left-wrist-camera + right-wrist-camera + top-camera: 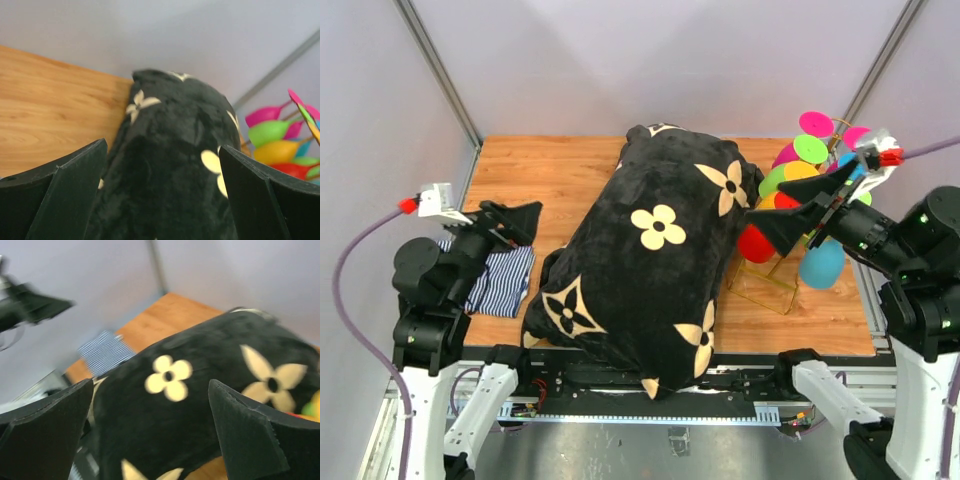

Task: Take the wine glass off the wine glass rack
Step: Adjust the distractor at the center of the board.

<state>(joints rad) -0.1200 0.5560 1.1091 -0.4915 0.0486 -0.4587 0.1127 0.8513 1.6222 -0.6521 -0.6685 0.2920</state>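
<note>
Glass (811, 149) | hangs on rack (760, 298) | step: reach, nothing gripped | right claw (798, 212) spread, just beside rack | left claw (520, 222) spread, well apart from rack | next: right claw must turn toward a stem

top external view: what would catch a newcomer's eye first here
The big black plush cushion with cream flower prints fills the middle of the wooden table and overhangs its near edge. Next comes the cluster of bright wine glasses, pink, green, yellow, red and blue, on the thin gold rack at the right. A striped cloth lies at the left edge.
</note>
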